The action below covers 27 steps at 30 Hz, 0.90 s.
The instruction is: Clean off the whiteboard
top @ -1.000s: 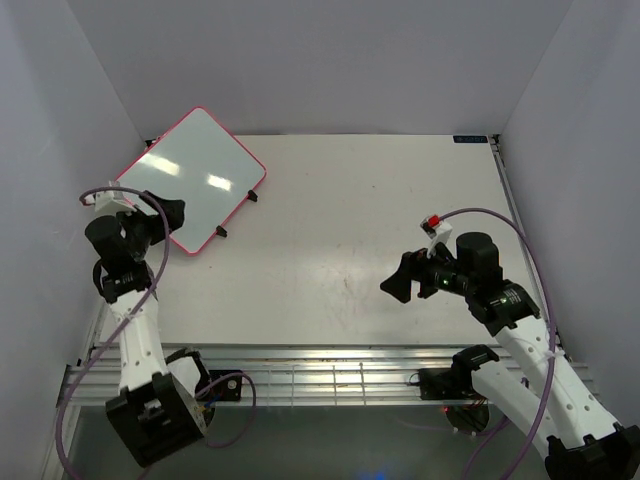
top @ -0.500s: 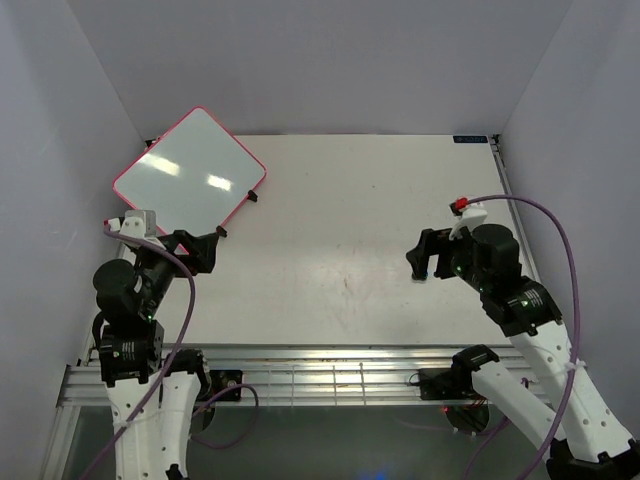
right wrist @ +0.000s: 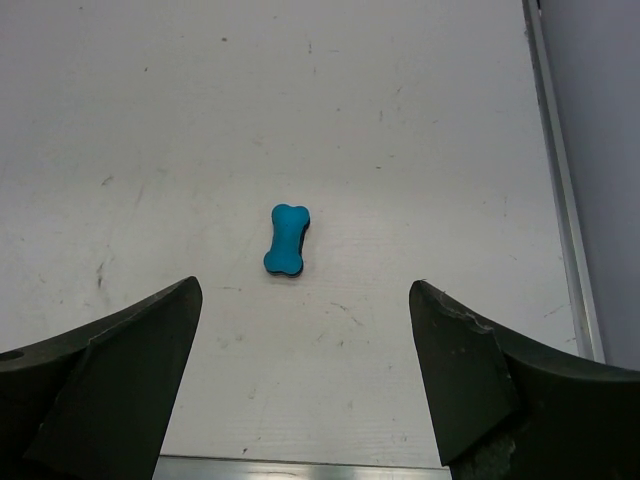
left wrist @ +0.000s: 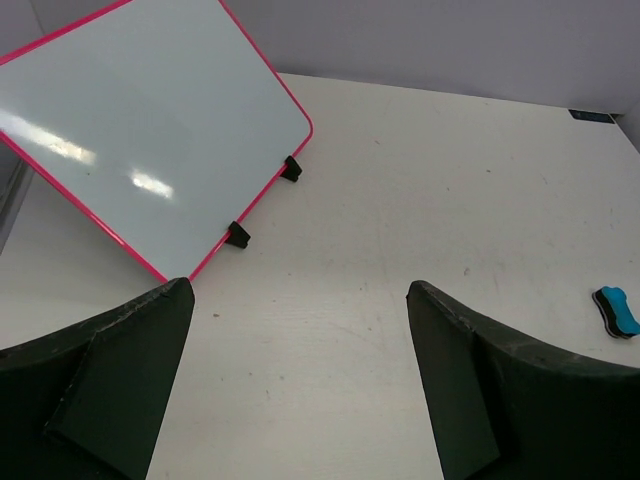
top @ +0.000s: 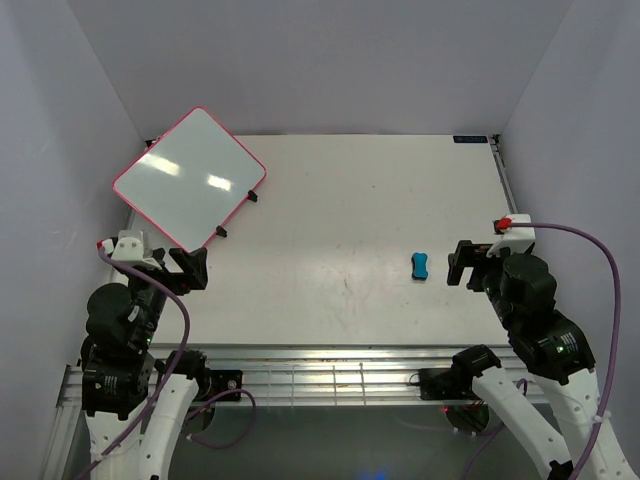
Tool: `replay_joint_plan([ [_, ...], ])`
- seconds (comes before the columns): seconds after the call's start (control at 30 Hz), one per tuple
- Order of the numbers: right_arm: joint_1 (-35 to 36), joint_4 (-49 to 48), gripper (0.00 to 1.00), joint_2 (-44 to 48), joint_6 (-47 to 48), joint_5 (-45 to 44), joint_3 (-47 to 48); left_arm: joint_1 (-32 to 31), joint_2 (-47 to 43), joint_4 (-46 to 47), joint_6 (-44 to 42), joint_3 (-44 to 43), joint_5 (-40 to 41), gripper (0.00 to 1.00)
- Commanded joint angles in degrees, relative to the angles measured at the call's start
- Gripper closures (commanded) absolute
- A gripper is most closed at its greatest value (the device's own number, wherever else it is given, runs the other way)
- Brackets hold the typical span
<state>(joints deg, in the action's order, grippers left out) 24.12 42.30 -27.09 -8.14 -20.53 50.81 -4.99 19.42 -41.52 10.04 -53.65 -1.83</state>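
The whiteboard (top: 190,177), glossy white with a pink-red rim and no writing showing, leans tilted on its stand at the table's far left; it also shows in the left wrist view (left wrist: 140,120). A small blue bone-shaped eraser (top: 419,265) lies flat on the table at the right, also in the right wrist view (right wrist: 287,240) and at the edge of the left wrist view (left wrist: 620,311). My left gripper (top: 190,266) is open and empty, near the table's front left, short of the board. My right gripper (top: 462,263) is open and empty, just right of the eraser.
Two black stand feet (left wrist: 237,234) stick out under the whiteboard's lower rim. A metal rail (right wrist: 555,180) runs along the table's right edge, and grey walls close in the left, back and right. The table's front edge (top: 330,350) is a slotted aluminium frame.
Both arms have pulled back toward their bases. The right gripper moved right and away from the eraser, which lies on the table. The left gripper rose away from the board.
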Motion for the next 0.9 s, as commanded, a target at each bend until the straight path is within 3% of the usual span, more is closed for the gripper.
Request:
replay_joint_plan([
  [0.0, 0.3, 0.7, 0.1, 2.8, 0.8, -4.8, 0.6, -1.3, 0.4, 0.0, -0.5, 1.7, 6.0, 0.02],
  [0.33, 0.2, -0.3, 0.1, 10.3, 3.0, -5.2, 1.0, -2.4, -0.3, 0.6, -0.2, 2.1, 4.0, 0.02],
  [0.87, 0.3, -0.8, 0.1, 10.7, 2.4, -3.9, -0.2, -3.2, -0.4, 0.8, -0.5, 2.4, 4.3, 0.02],
])
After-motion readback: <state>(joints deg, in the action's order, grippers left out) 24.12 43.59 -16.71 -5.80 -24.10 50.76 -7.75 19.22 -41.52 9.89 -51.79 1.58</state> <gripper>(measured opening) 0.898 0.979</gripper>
